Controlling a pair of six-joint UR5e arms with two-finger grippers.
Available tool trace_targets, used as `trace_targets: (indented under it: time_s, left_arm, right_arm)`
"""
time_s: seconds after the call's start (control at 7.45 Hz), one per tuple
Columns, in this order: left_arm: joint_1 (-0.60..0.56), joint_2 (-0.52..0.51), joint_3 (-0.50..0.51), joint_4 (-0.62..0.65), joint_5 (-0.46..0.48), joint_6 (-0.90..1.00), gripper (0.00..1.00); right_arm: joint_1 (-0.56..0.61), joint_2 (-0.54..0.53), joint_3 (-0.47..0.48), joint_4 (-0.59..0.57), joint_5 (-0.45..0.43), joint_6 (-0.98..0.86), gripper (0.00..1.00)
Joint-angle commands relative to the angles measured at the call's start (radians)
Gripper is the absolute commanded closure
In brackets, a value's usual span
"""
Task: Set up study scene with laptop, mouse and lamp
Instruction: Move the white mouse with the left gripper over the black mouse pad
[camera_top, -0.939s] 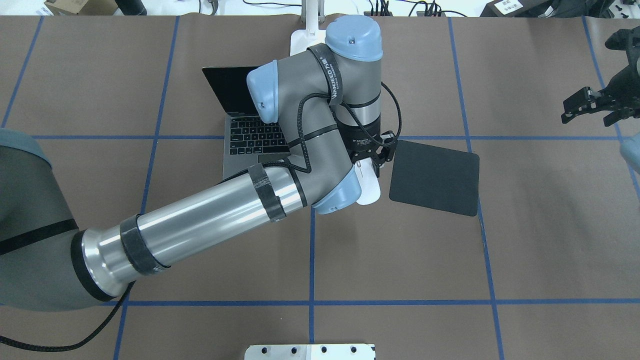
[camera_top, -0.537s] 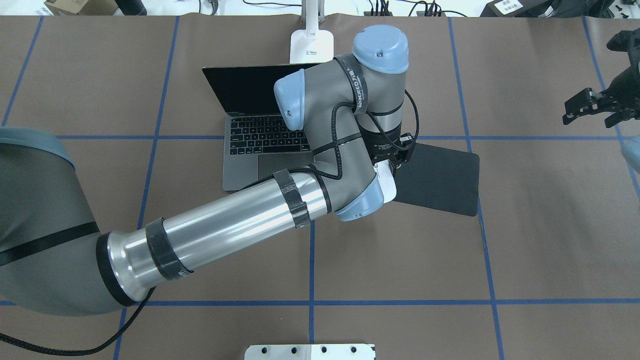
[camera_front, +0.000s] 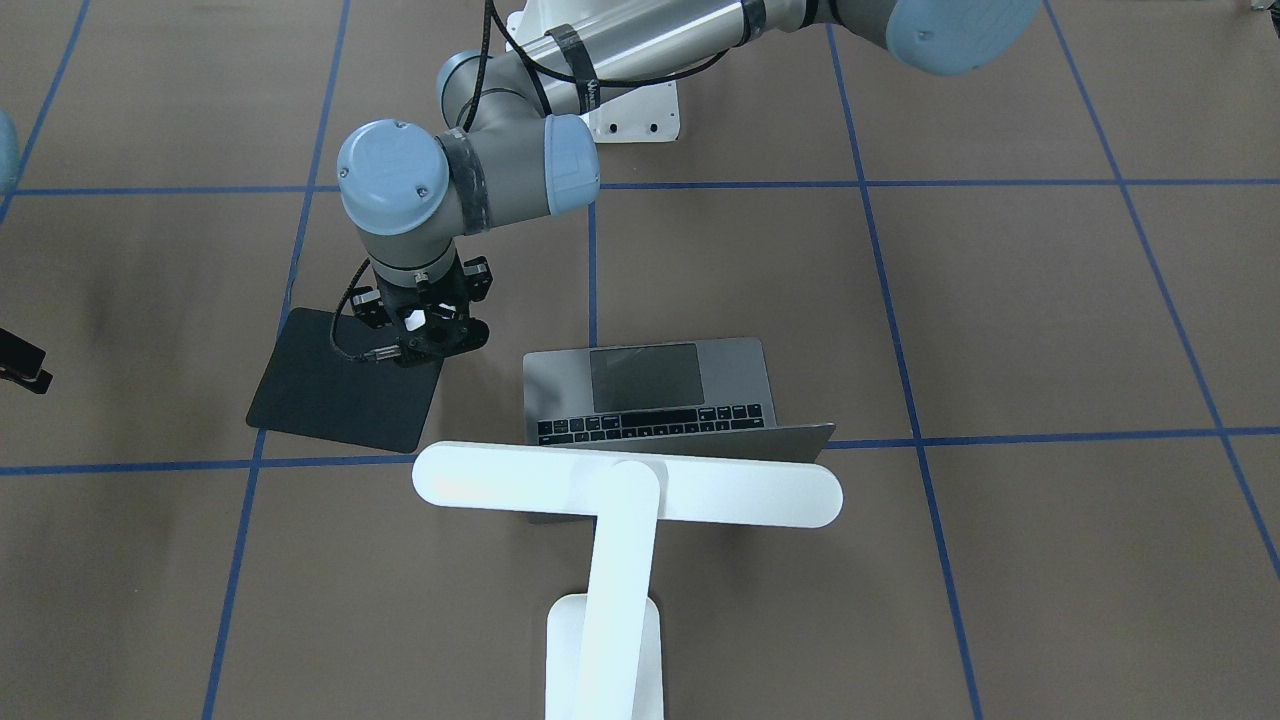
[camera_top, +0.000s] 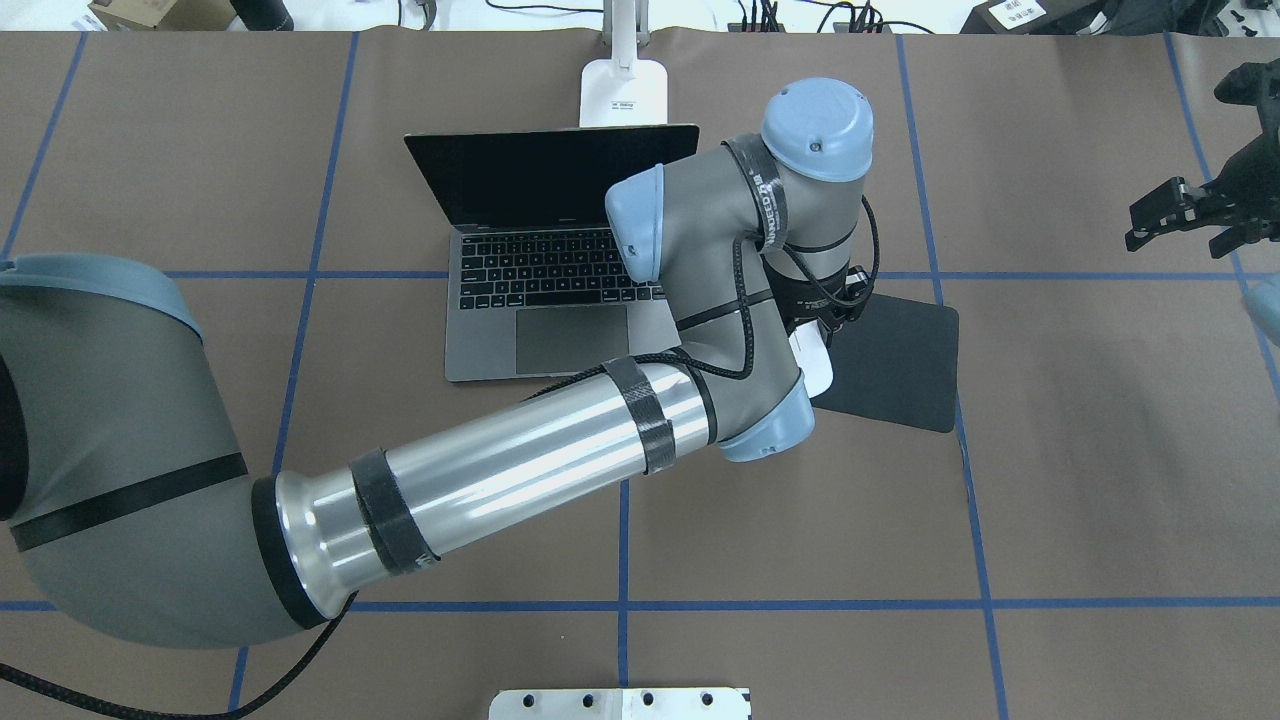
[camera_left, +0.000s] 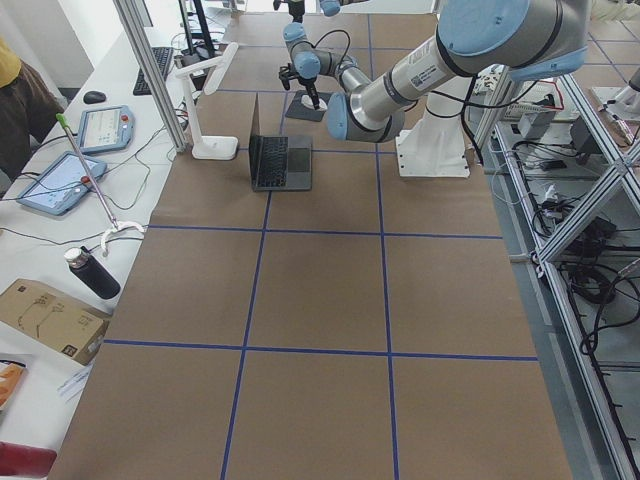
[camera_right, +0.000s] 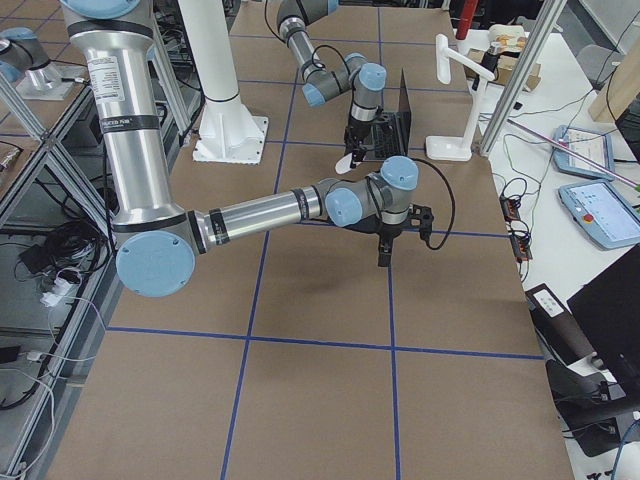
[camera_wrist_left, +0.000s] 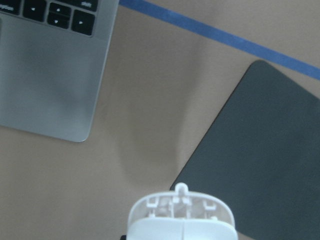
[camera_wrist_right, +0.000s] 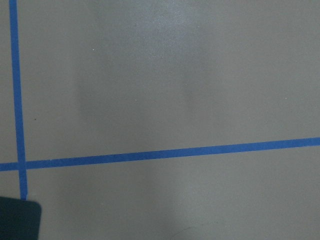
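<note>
The open grey laptop (camera_top: 530, 300) sits at table centre and also shows in the front view (camera_front: 650, 385). The white T-shaped lamp (camera_front: 625, 485) stands behind it, its base (camera_top: 623, 92) at the far edge. My left gripper (camera_top: 825, 330) is shut on the white mouse (camera_top: 812, 365) and holds it above the left edge of the black mouse pad (camera_top: 890, 365). The left wrist view shows the mouse (camera_wrist_left: 181, 220) over the pad's corner (camera_wrist_left: 265, 160). My right gripper (camera_top: 1135, 225) is open and empty at the far right.
The white bolted pedestal (camera_top: 620, 703) sits at the near edge between the arms. Blue tape lines grid the brown table (camera_top: 800, 520). Tablets (camera_left: 60, 180) and a bottle (camera_left: 92, 272) lie off the table's far side.
My left arm has moved to the right with the mouse, from beside the laptop's right edge to over the mouse pad's left edge. The right arm has not moved.
</note>
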Motion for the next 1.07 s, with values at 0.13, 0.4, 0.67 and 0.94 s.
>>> trace_targets:
  time_s: [0.13, 0.4, 0.67, 0.94]
  left_arm:
    - [0.036, -0.048, 0.086, -0.116, 0.119, -0.077, 0.54]
    - [0.074, -0.07, 0.096, -0.135, 0.152, -0.111, 0.54]
    - [0.106, -0.074, 0.103, -0.155, 0.212, -0.133, 0.54]
    - [0.106, -0.074, 0.119, -0.178, 0.252, -0.151, 0.54]
  right_arm:
    - [0.0, -0.002, -0.001, -0.002, 0.0, 0.0, 0.0]
    - [0.0, -0.002, -0.003, -0.002, 0.0, -0.001, 0.0]
    - [0.0, -0.002, -0.004, -0.002, 0.0, 0.0, 0.0]
    - [0.0, -0.002, -0.004, -0.002, 0.0, 0.0, 0.0]
